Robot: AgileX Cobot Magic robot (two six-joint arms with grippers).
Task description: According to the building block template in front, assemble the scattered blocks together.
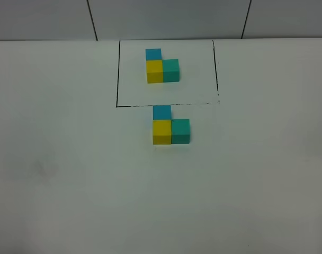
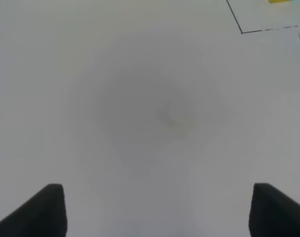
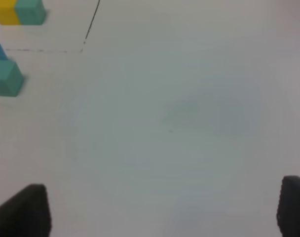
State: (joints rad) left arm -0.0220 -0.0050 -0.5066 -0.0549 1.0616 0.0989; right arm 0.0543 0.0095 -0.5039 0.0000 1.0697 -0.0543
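The building block template point(image 1: 162, 69) is an L-shaped trio of blue, yellow and teal-green cubes inside a thin black-line rectangle at the back of the table. Just in front of the frame line the scattered blocks sit joined in the same L: sky-blue cube point(image 1: 161, 112) behind, yellow cube point(image 1: 162, 132) in front, teal-green cube point(image 1: 180, 131) to its right. The teal-green cube also shows in the right wrist view point(image 3: 6, 78). Neither gripper shows in the exterior view. My left gripper point(image 2: 157, 210) and right gripper point(image 3: 165, 210) are open and empty over bare table.
The white table point(image 1: 71, 185) stretches around the blocks. A tiled wall point(image 1: 166, 18) stands behind the table's back edge. The frame corner shows in the left wrist view point(image 2: 242, 32) and in the right wrist view point(image 3: 84, 45).
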